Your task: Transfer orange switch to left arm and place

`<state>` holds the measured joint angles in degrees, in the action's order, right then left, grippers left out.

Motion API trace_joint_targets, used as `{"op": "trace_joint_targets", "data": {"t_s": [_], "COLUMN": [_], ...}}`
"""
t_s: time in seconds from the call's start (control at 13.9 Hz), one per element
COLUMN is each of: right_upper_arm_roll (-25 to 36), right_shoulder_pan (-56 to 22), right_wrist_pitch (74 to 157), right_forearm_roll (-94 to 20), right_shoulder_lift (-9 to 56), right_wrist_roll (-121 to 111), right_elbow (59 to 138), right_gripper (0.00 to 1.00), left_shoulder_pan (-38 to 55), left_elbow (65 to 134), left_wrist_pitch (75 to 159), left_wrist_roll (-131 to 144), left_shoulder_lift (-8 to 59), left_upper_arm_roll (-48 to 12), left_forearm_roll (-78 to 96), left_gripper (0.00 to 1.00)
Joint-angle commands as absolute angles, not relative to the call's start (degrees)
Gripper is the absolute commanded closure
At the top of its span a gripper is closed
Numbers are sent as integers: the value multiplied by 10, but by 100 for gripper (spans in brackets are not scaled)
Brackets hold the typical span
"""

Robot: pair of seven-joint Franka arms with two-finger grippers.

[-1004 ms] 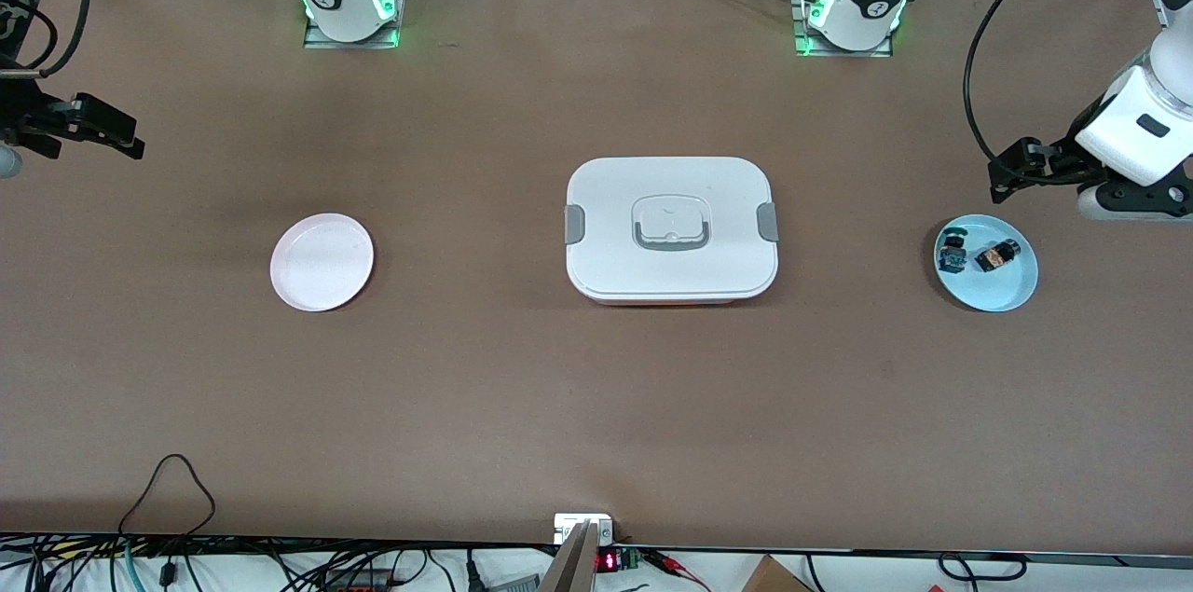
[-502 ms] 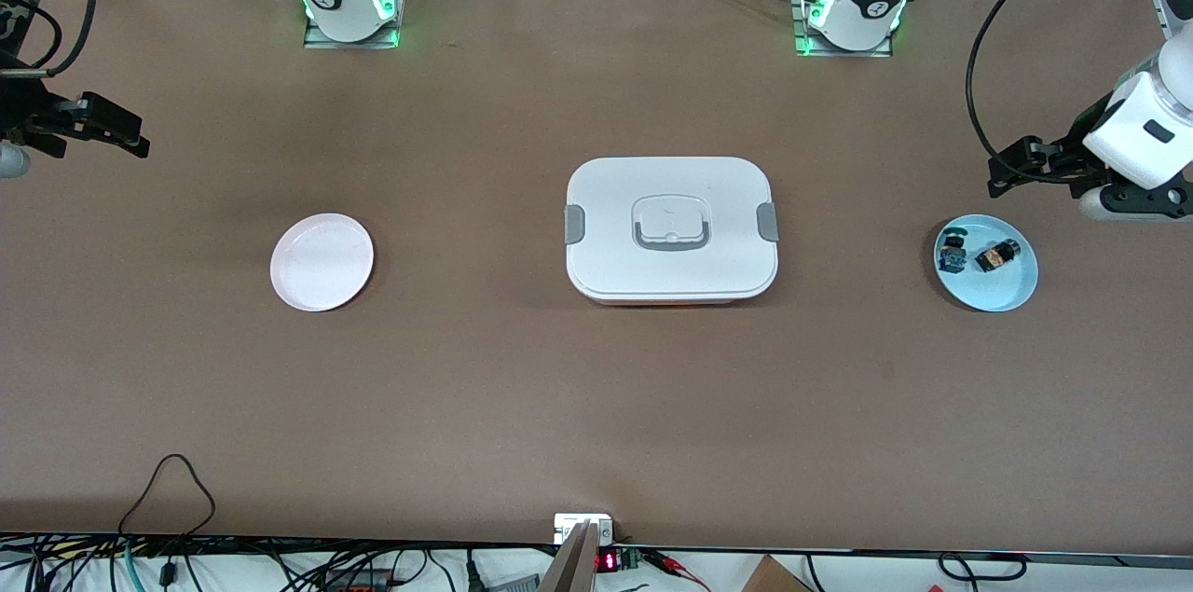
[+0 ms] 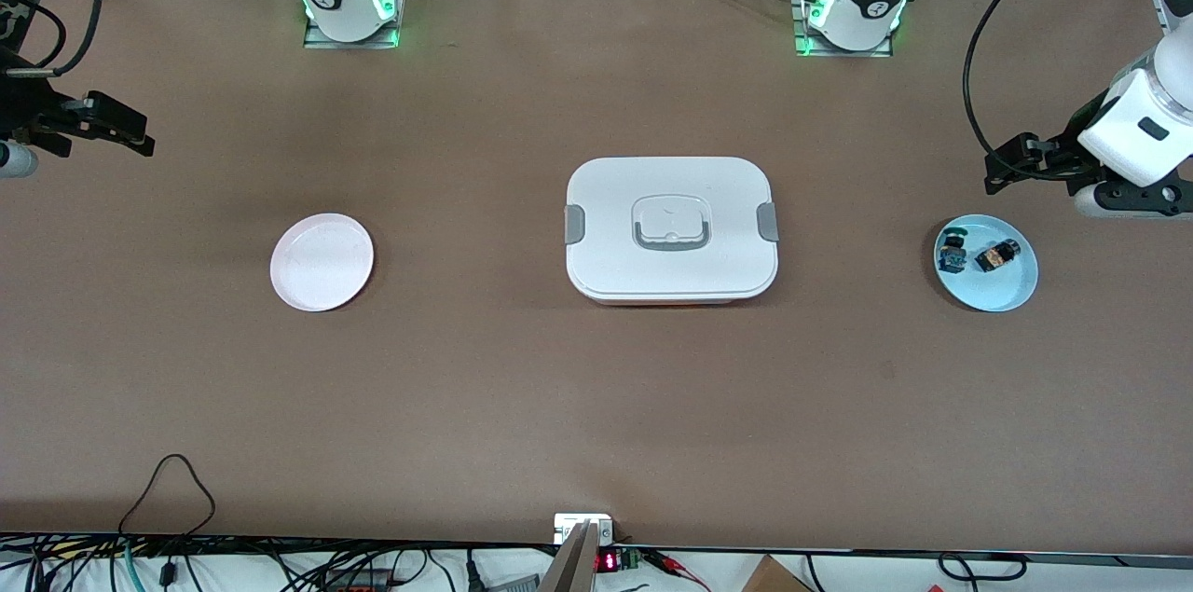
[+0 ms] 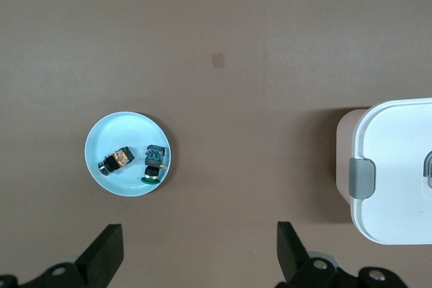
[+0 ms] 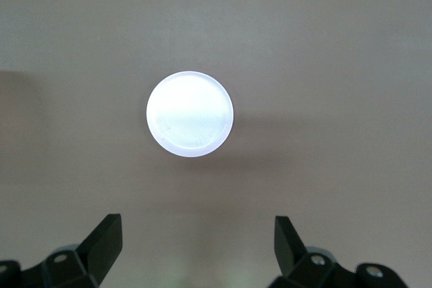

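Plainly nothing gripped yet: left gripper (image 4: 196, 261) high over the table at the left arm's end, just beside the blue plate (image 3: 1011, 294), jaws spread wide and empty; right gripper (image 5: 196, 254) likewise wide and empty, waiting high near the pink plate (image 3: 322, 261). Orange switch (image 3: 997, 255) lying on its side in the blue plate, close beside the blue-and-teal switch (image 3: 952, 254). Likely trouble: closing on the wrong switch or nudging both, given so small a gap between them; slipping off a small round body; clipping the box (image 3: 671, 228), squarely between the two plates, if carried low or handed over above it. Hard to make out: exact orientation of the orange switch, and any contact with its neighbour. Cut off at the front view's edges: much of both arms.
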<state>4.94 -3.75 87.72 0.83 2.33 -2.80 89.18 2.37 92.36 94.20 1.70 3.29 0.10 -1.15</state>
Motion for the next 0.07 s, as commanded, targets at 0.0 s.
{"op": "trace_joint_targets", "data": {"t_s": [0.0], "right_upper_arm_roll": [48], "right_shoulder_pan": [-38], "right_wrist_pitch": [864], "right_forearm_roll": [3], "right_shoulder_lift": [22], "right_wrist_roll": [-25], "right_elbow": [888], "right_gripper": [0], "left_shoulder_pan": [30], "left_elbow": [911], "left_wrist_pitch": [928], "left_wrist_roll": [10], "left_shoulder_lift": [34], "left_upper_arm_roll": [4], "left_forearm_roll": [-24], "left_gripper": [0]}}
